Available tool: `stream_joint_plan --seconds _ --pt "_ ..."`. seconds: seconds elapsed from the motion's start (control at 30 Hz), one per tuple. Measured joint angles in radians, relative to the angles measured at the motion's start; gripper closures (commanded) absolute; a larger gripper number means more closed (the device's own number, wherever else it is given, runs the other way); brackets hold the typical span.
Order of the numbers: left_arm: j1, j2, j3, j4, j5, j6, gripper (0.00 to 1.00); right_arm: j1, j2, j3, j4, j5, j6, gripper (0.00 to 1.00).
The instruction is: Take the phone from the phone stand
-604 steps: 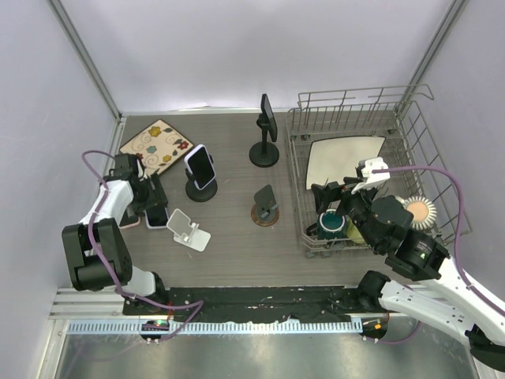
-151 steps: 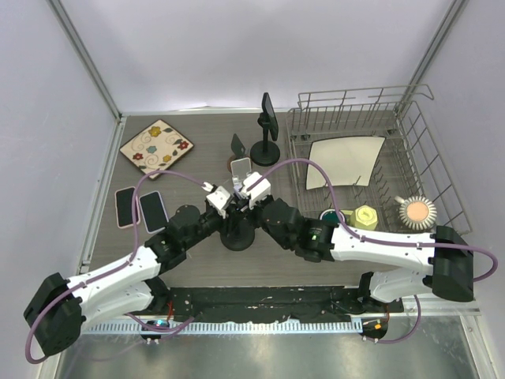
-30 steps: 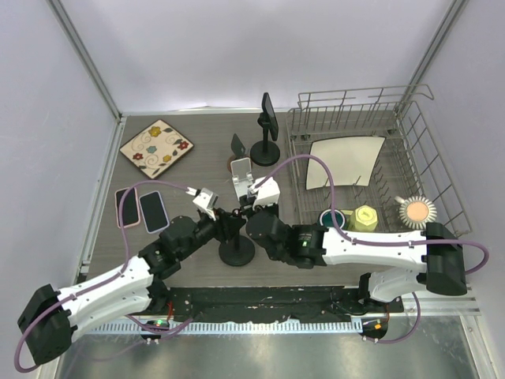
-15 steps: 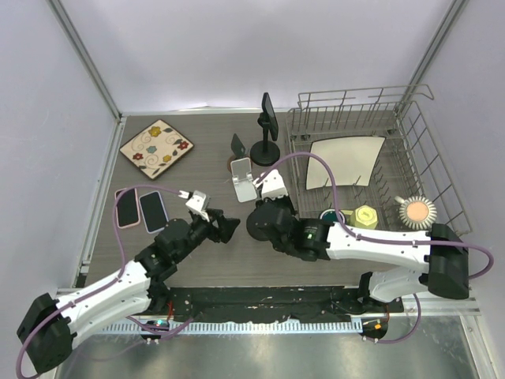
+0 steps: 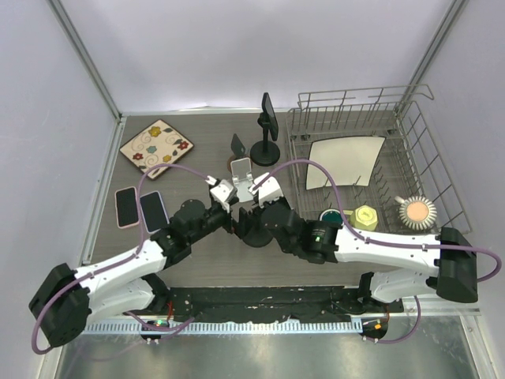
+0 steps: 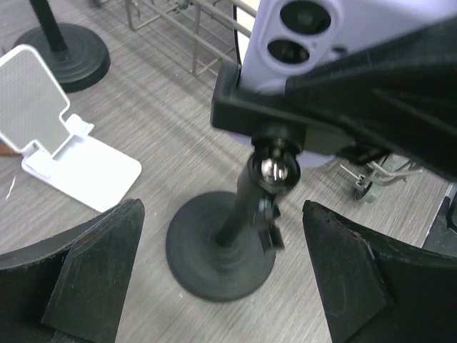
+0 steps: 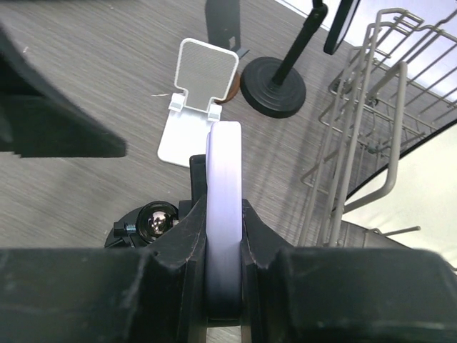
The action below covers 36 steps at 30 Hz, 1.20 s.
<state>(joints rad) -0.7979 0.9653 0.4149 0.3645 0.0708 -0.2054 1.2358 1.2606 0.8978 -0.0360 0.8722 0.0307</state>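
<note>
l claw [image 6: 221,214] jaws spread wide; r claw [image 7: 225,246] clamped on phone [image 7: 226,164]; both arms reach fwd, wrists close together.

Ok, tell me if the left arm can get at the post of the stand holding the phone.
Probably yes: the left gripper stands open with a finger either side of the post, nothing between, and the right gripper grips the phone above it.

No legible text, labels or numbers, none on the phone [image 6: 285,43]

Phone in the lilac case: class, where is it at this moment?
Left wrist view, upper right: the phone sits in the black stand, right of the white folding stand.
</note>
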Motion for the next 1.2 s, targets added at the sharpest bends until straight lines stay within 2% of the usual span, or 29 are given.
stream_joint_plan --seconds 0.1,0.3,0.37,0.4,0.43,0.5,0.53,0.57,0.7,0.97,1.2 --pt "0.000 0.086 0.050 0.031 0.018 0.015 0.08 0.000 -0.010 -0.006 0.004 -0.037 -0.007 0.99" --pt "0.000 0.217 0.114 0.065 0.053 0.054 0.23 -0.002 -0.031 -0.017 -0.002 -0.079 -0.018 0.99" --pt "-0.002 0.248 0.122 0.067 0.069 0.061 0.32 -0.002 -0.038 -0.021 -0.002 -0.089 -0.019 0.99" --pt "-0.003 0.259 0.124 0.074 0.079 0.061 0.39 -0.002 -0.039 -0.023 -0.001 -0.090 -0.021 0.99" --pt "-0.006 0.267 0.124 0.081 0.081 0.062 0.55 -0.003 -0.039 -0.025 0.003 -0.091 -0.022 0.99" --pt "-0.013 0.283 0.125 0.102 0.113 0.057 0.71 -0.003 -0.039 -0.026 0.006 -0.092 -0.022 0.99" --pt "-0.021 0.286 0.125 0.111 0.124 0.055 0.90 -0.006 -0.039 -0.027 0.010 -0.094 -0.022 0.99" --pt "-0.027 0.289 0.125 0.118 0.127 0.064 0.99 -0.008 -0.039 -0.027 0.008 -0.093 -0.021 0.99" --pt "-0.032 0.290 0.117 0.138 0.106 0.063 1.00 -0.010 -0.039 -0.021 -0.007 -0.088 0.002 0.99" --pt "-0.070 0.246 0.057 0.203 0.003 -0.013 1.00 0.005 -0.014 0.061 -0.152 -0.077 0.098 0.99" --pt "-0.105 0.186 -0.001 0.229 -0.090 -0.048 1.00 0.020 0.010 0.078 -0.157 -0.017 0.162 0.99"
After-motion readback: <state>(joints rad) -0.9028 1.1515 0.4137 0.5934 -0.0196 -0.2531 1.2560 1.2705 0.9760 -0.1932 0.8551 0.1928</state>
